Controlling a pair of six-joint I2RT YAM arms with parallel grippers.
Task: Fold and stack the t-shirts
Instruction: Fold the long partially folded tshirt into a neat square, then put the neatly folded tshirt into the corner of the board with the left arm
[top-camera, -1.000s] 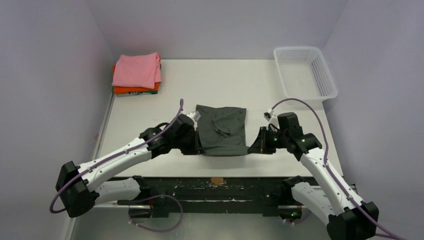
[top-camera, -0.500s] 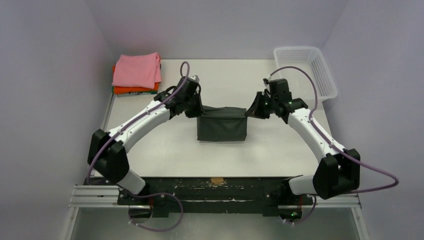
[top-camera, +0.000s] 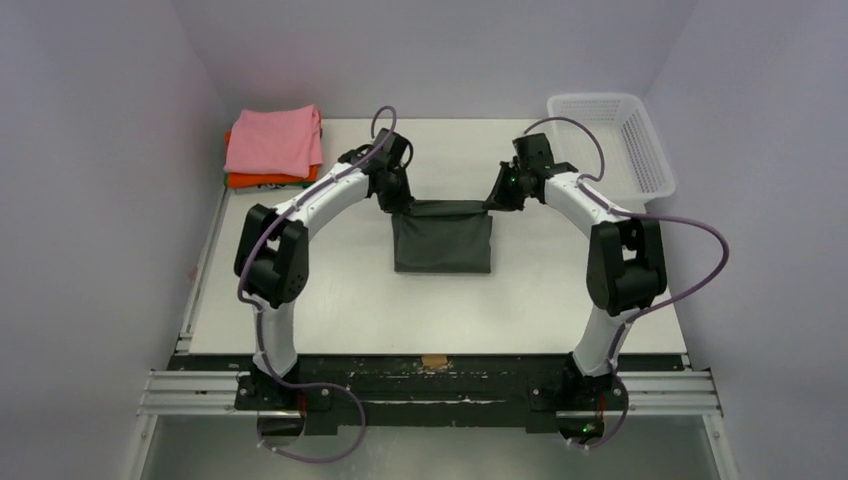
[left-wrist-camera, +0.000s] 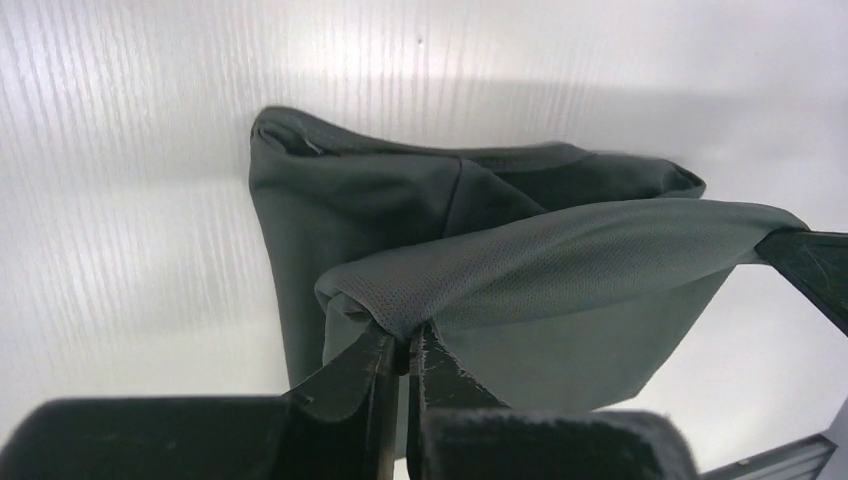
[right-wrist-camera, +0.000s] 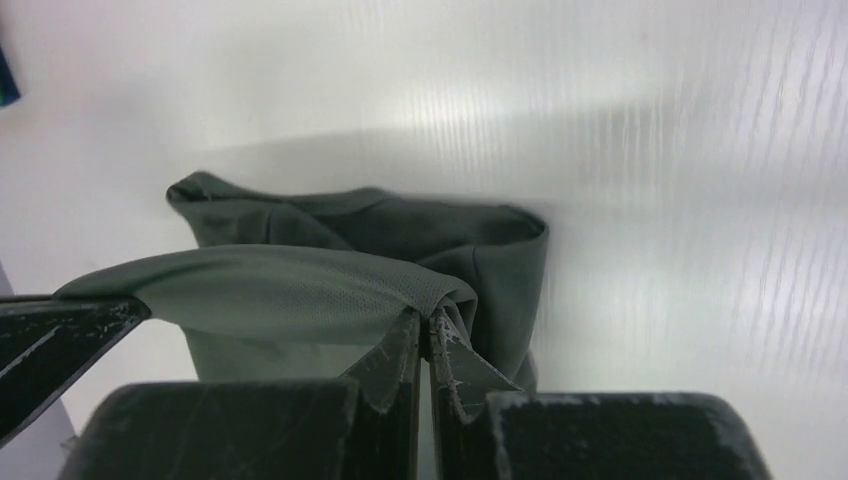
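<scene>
Left gripper (left-wrist-camera: 408, 342) and right gripper (right-wrist-camera: 428, 324) are pinching grey t-shirt (top-camera: 443, 245) corners.
Uneven tension is risking a slipped, crooked fold.

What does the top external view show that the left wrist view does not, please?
Only the top external view shows the pink t-shirt stacked on the orange t-shirt, and the white basket. Only the left wrist view shows the fine mesh weave of the bunched corner pinched in the left gripper. Both show the grey t-shirt on the table, its lifted edge stretched to the right gripper.
</scene>
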